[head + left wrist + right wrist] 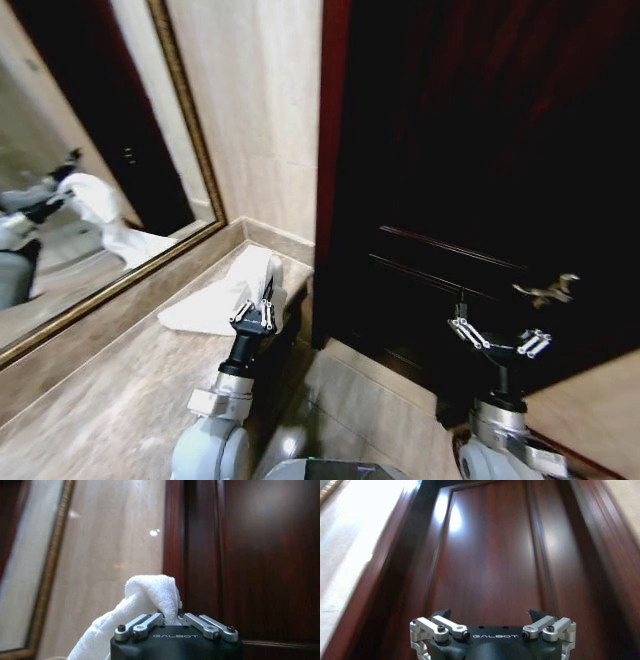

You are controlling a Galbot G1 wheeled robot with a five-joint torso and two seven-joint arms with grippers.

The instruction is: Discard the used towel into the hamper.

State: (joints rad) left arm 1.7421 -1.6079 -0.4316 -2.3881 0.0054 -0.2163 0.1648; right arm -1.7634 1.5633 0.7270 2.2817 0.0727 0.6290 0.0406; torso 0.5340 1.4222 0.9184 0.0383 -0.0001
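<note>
Left gripper (263, 307) has its fingers clenched on the white towel (225, 295) over the counter (110, 390); right gripper (499, 340) hangs released by the dark door (480, 150).

White towel (150, 592) draped, pinched in left pincer (170, 620).

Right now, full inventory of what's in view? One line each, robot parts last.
Towel: one, white, lying on the beige counter with one end pinched up in the left hand.
Counter: one, beige stone, below the mirror, running to the wall corner.
Mirror: one, gold-framed, on the wall left of the counter; it reflects the towel and an arm.
Wall: beige stone panel between mirror and door.
Door: one, dark reddish-brown wood, panelled, straight ahead.
Door handle: one, metallic, on the door's right side.
Left hand: shut on the towel, over the counter.
Right hand: open, empty, facing the door.
</note>
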